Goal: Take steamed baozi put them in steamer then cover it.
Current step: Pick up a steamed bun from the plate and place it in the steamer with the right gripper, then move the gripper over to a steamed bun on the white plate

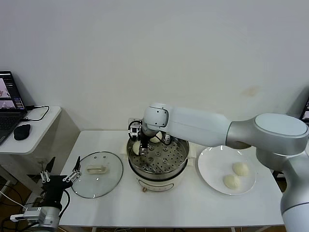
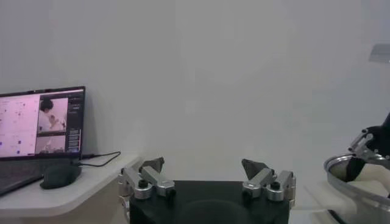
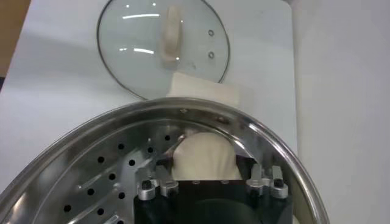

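The steamer [image 1: 179, 166] stands mid-table with its perforated tray showing. My right gripper [image 1: 140, 145] reaches into its left side and is opening around a baozi [image 1: 136, 147], low by the pot wall. In the right wrist view that baozi [image 3: 204, 155] sits between the fingers of the gripper [image 3: 206, 163], just inside the steel rim [image 3: 91, 131]. A second baozi [image 1: 155, 138] lies at the back of the tray. Two baozi [image 1: 240, 168] [image 1: 231, 181] lie on the white plate [image 1: 210, 166]. The glass cover [image 1: 98, 174] lies flat on the table, left of the steamer, and also shows in the right wrist view [image 3: 164, 42]. My left gripper [image 1: 60, 176] is open and empty, left of the cover.
A side table at the left holds a laptop [image 2: 39, 122] and a mouse [image 1: 21, 131]. The left wrist view shows the open gripper [image 2: 204, 165] and the steamer rim [image 2: 359, 182] at its far side. The white wall stands close behind the table.
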